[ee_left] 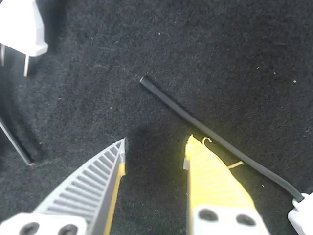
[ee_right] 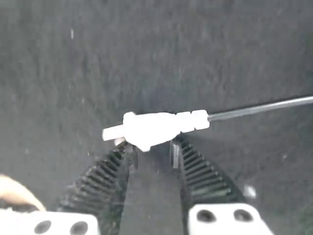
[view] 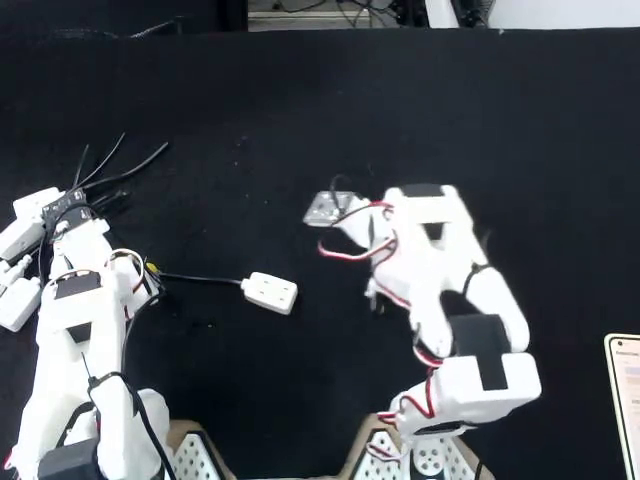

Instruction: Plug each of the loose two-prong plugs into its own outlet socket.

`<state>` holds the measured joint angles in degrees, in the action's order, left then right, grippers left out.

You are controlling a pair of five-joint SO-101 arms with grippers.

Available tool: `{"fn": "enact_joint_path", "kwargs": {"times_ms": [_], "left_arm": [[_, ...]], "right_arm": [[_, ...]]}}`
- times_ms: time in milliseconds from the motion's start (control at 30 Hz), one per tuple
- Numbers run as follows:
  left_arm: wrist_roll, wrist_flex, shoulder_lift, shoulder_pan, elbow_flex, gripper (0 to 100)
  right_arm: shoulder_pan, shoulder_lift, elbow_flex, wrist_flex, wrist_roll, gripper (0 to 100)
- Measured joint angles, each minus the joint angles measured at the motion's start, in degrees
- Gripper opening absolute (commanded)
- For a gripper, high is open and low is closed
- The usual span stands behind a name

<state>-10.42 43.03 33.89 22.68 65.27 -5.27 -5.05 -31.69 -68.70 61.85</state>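
Progress is looking very small, as far as the views are showing. The white rectangular plastic outlet socket block [view: 271,291] is lying on the black cloth table [view: 450,120] between the two arms. Its own black lead is running toward the left arm, and its top face is looking bare, i.e. no plug is sitting in it.

The right gripper [ee_right: 151,146] is pinching a white plastic two-prong plug [ee_right: 156,128] at the very tips of its black ribbed fingers [ee_right: 193,164]. The plug is lying crosswise to the fingers, w/ its thin black wire going off to one side. Whether this plug is lifted or touching the cloth is not possible to tell. In the high view this gripper is standing apart from the socket block, to the right of it.

The left gripper [ee_left: 156,142] is hanging spread, w/ nothing between the grey finger and the yellow one, only bare cloth. A loose black cable with a cut end [ee_left: 195,125] is passing just beside the yellow finger. Near it a second white two-prong plug [ee_left: 22,27] is lying unplugged, prongs showing. In the high view a group of small white plug bodies [view: 22,235] is waiting at the table's left edge, beside the left arm.

So, in judgement, approx. one plug is being gripped and nothing is being inserted yet. What is remaining: carrying the gripped plug to the socket block, lining up the prongs, pressing in, then doing the same for the other loose plugs, if each is finding its own socket.
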Motion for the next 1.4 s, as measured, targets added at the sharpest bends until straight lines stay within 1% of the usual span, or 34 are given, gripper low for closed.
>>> {"fn": "enact_joint_path", "kwargs": {"times_ms": [167,400,467,567,633,867,1033,1133,1200,1267,1400], "left_arm": [[0.00,0.00,0.00,0.00,0.00,20],[0.00,0.00,0.00,0.00,0.00,20],[0.00,0.00,0.00,0.00,0.00,20],[0.00,0.00,0.00,0.00,0.00,20],[0.00,0.00,0.00,0.00,0.00,20],[0.00,0.00,0.00,0.00,0.00,20],[0.00,0.00,0.00,0.00,0.00,20],[0.00,0.00,0.00,0.00,0.00,20],[0.00,0.00,0.00,0.00,0.00,20],[0.00,0.00,0.00,0.00,0.00,20],[0.00,0.00,0.00,0.00,0.00,20]], "right_arm": [[-4.22,0.00,0.26,1.14,-8.00,11.3],[-7.82,0.00,3.87,1.41,-22.59,11.3],[-8.09,0.00,4.04,1.41,-24.35,11.3],[-8.09,0.70,4.13,1.41,-24.44,11.3],[-7.12,2.55,4.22,1.41,-23.12,11.4],[-2.81,4.84,4.04,1.67,-11.08,11.4],[-1.85,4.48,-0.53,8.00,-7.30,11.4],[-1.85,2.99,-3.52,12.66,-6.95,11.4],[-2.02,2.99,-3.96,13.27,-7.03,11.4],[-3.78,3.16,-3.96,13.27,-9.41,11.4],[-9.14,6.07,-5.01,13.27,-16.62,11.6]]}}
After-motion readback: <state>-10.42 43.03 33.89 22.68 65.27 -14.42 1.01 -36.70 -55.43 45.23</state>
